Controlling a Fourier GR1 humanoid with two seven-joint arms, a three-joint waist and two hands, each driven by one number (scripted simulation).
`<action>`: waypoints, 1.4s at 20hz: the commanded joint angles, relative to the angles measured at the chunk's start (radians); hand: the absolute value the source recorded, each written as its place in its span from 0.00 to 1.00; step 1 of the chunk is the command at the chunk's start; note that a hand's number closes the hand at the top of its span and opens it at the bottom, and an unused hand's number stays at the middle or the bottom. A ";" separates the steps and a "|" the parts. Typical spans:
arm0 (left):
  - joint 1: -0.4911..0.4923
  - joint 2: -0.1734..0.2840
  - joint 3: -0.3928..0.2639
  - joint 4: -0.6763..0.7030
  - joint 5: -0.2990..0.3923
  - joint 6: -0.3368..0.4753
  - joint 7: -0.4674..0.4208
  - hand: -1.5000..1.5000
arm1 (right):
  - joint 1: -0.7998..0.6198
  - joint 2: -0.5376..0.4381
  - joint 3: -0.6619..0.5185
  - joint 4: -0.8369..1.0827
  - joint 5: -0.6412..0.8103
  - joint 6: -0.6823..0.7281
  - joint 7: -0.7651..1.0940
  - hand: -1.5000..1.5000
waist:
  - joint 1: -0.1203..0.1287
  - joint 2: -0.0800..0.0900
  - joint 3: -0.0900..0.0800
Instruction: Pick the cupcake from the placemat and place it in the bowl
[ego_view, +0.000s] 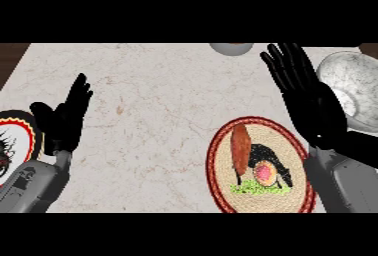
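The cupcake (265, 172), pink-topped, sits on the round woven placemat (221, 150) at the lower right of the marble counter (148, 100), toward the mat's lower right part. The placemat has a dark red rim and a printed animal figure. The bowl (351, 80), grey and mottled, stands at the counter's right edge, above the placemat and partly hidden by the right hand (310, 95). That hand is raised over the space between bowl and placemat, its fingers (284, 62) straight and spread, holding nothing. The left hand (63, 122) rests at the left, fingers straight and upward, also holding nothing. A patterned plate (18, 145) lies at the left edge. A small grey object (231, 48) sits at the counter's far edge.
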 joint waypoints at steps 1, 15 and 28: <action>-0.019 -0.014 0.019 0.018 -0.008 -0.004 -0.010 0.50 | 0.014 0.015 0.142 0.013 0.030 0.086 0.061 0.00 | 0.001 -0.023 0.010; 0.060 0.108 0.199 -0.120 0.069 -0.109 -0.137 0.50 | 0.187 -0.339 0.643 -0.403 0.527 0.267 0.176 0.00 | -0.013 -0.033 0.011; 0.069 0.097 0.203 -0.115 0.054 -0.147 -0.148 0.50 | -0.212 -0.469 0.520 -0.602 0.452 0.671 0.750 0.00 | 0.007 -0.031 0.004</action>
